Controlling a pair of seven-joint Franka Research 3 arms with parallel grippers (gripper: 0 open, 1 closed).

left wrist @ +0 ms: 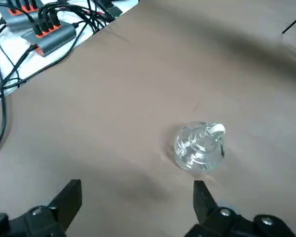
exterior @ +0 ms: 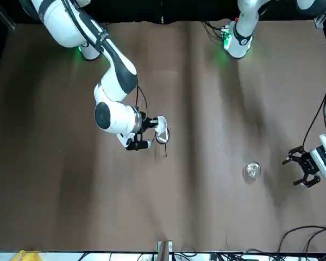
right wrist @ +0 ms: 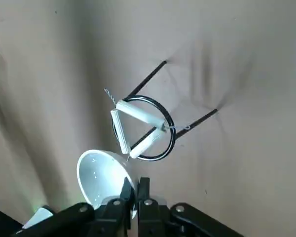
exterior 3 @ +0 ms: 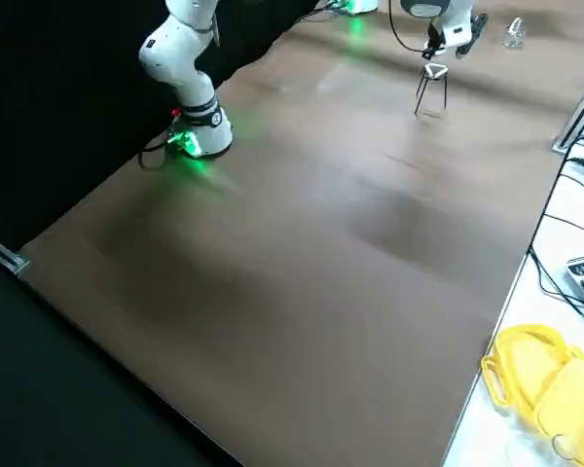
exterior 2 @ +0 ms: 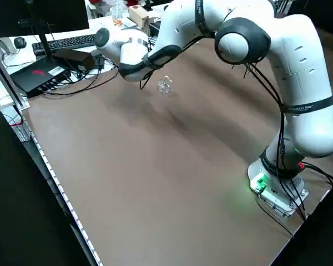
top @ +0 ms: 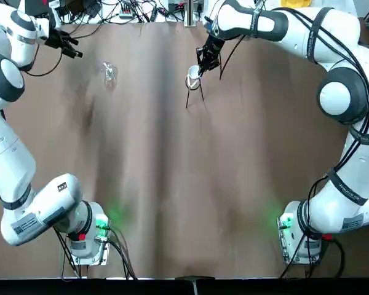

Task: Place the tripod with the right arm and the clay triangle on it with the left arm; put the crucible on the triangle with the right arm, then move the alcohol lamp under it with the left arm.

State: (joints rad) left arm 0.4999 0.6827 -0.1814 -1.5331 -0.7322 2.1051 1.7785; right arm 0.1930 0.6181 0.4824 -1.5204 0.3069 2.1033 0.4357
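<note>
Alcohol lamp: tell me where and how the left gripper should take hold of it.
Grip the alcohol lamp around its rounded glass body, probably coming from above. It sits apart from the tripod, with bare table around it and the left gripper open nearby. Fingers on opposite sides of the bulge should suit that round shape; the small white tip looks too slight to hold.

Tripod [right wrist: 173,134]: black, standing upright.
Clay triangle [right wrist: 139,114]: white, resting on the ring.
Crucible [right wrist: 102,177]: white, held tilted in the right gripper beside them.
Alcohol lamp [left wrist: 199,147]: clear, sitting apart.
</note>
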